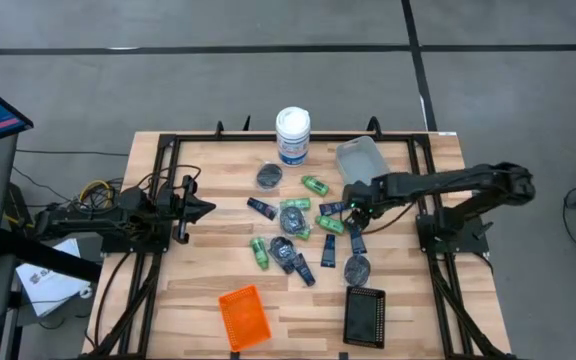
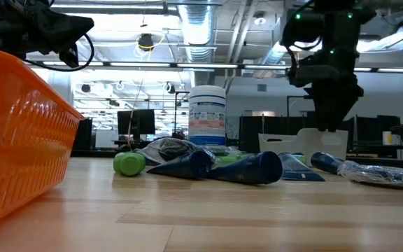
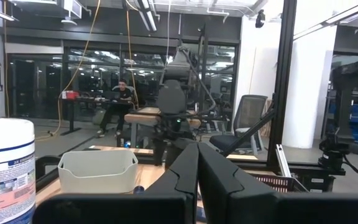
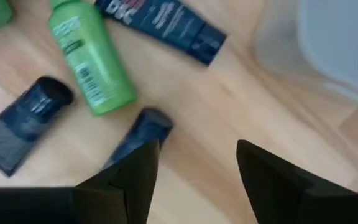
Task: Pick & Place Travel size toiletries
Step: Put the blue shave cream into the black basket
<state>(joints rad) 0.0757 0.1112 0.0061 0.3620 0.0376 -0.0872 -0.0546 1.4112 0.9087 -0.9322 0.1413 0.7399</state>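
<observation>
1. Right gripper (image 1: 351, 212) is seen poised over the middle-right of the table (image 1: 408, 300), fingers spread apart w/ nothing between them; bare wood shows in the gap in the right wrist view.
2. Just beside one finger (image 4: 135, 171) a dark blue tube (image 4: 143, 127) is seen lying flat, cap end toward the gripper, not touched as far as can be told.
3. Slightly farther ahead of the gripper a green bottle (image 4: 89, 59) is seen on its side, w/ a second blue tube (image 4: 23, 121) next to it and a third blue tube (image 4: 166, 25) beyond.
4. Clear tray (image 1: 360, 160) is seen close to the gripper, toward the table's far edge.
5. Rest of the toiletries are scattered to the gripper's left in the high view: more green bottles (image 1: 315, 185), blue tubes (image 1: 261, 208) and round grey pucks in wrap (image 1: 269, 177); another wrapped puck (image 1: 357, 268) lies on the near side.
6. White canister (image 1: 292, 135) is seen upright at the far edge, well apart from the gripper.
7. Orange tray (image 1: 244, 317) and black tray (image 1: 364, 316) are seen at the near edge, both away from the gripper.
8. Left gripper (image 1: 204, 208) is held above the table's left side, fingers (image 3: 185, 174) pressed together, nothing held, apart from the pile.
</observation>
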